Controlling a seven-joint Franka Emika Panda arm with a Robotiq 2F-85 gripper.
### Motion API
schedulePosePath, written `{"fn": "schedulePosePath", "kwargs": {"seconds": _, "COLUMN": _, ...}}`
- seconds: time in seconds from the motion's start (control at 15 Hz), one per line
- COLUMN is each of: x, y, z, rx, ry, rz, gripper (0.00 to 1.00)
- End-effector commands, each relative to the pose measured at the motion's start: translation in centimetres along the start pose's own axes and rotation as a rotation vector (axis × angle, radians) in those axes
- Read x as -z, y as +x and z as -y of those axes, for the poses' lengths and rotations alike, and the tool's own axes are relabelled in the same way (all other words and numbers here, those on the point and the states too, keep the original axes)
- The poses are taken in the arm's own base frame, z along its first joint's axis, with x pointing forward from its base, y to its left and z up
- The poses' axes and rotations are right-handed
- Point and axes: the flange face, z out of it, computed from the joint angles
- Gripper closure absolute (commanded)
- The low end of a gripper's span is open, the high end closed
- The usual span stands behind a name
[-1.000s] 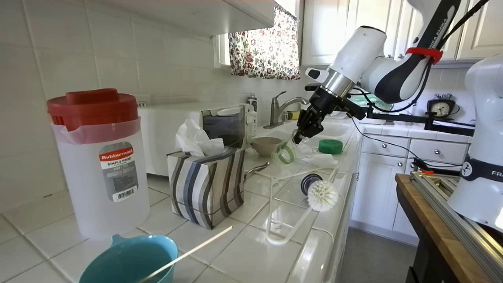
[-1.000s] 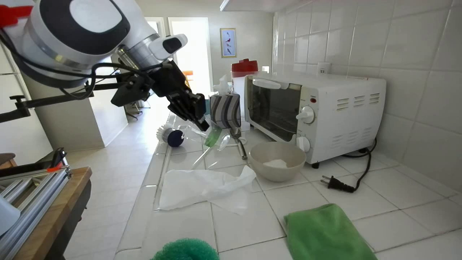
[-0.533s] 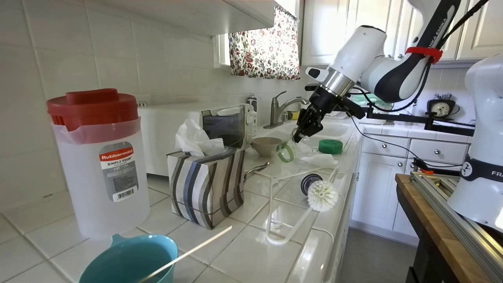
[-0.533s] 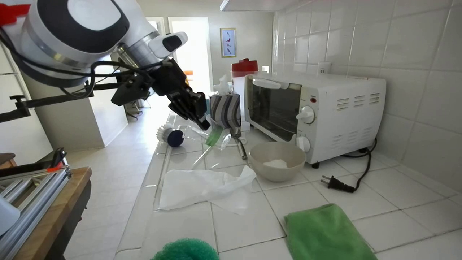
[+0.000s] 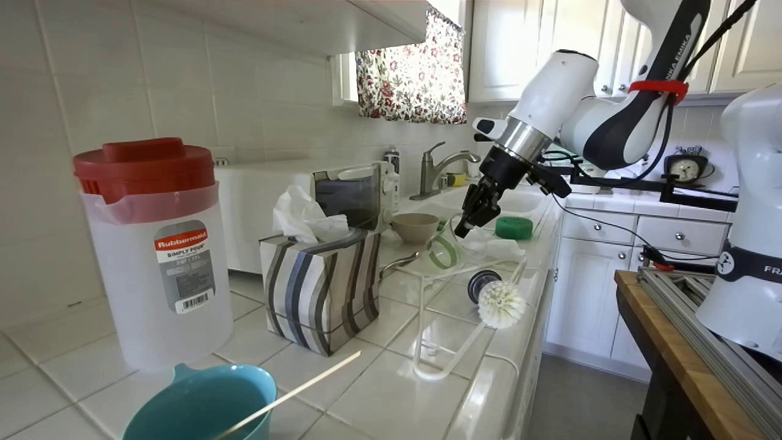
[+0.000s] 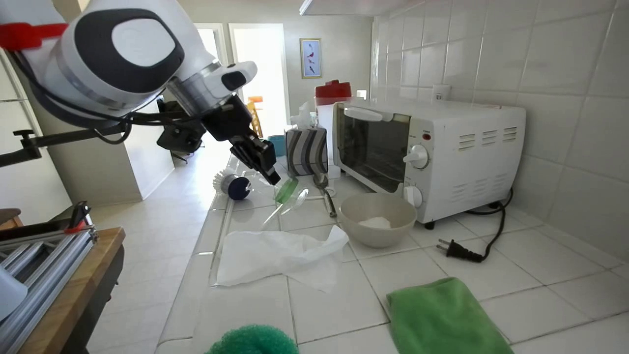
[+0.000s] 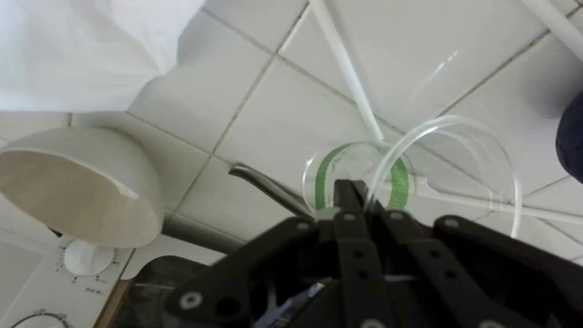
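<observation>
My gripper [image 7: 352, 189] is shut on the rim of a clear cup [image 7: 400, 184] with a green band. One wall of the cup passes between the fingertips, and the cup hangs tilted with its round mouth toward the gripper. In both exterior views the gripper [image 5: 464, 228] [image 6: 271, 177] points down at a slant over the counter, the cup [image 5: 443, 252] [image 6: 286, 190] beneath it. Whether the cup's base touches the tiles cannot be told. Close by lie a metal utensil [image 7: 268, 187] and a beige bowl [image 7: 125, 173].
A white looped frame [image 5: 421, 333] and a dish brush [image 5: 501, 304] lie near the counter edge. Around them are a paper sheet [image 6: 280, 253], toaster oven [image 6: 467, 128], striped tissue box [image 5: 321, 293], pitcher [image 5: 156, 275], teal cup [image 5: 201, 397], green scrubber [image 5: 513, 227] and green cloth [image 6: 444, 314].
My gripper has come down a little with the cup, mostly in the last half second. The cup's slant has shifted slightly. The grip has stayed shut.
</observation>
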Motion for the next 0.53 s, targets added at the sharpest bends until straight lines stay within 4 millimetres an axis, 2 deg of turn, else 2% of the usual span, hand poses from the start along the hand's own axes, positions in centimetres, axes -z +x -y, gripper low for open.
{"fn": "schedulePosePath", "kwargs": {"seconds": 0.0, "x": -0.2, "y": 0.2, "z": 0.7, "rx": -0.126, "ry": 0.036, "rz": -0.035, "gripper": 0.99}}
{"fn": "schedulePosePath", "kwargs": {"seconds": 0.47, "x": 1.8, "y": 1.0, "z": 0.8, "rx": -0.308, "ry": 0.067, "rz": -0.100, "gripper": 0.99}}
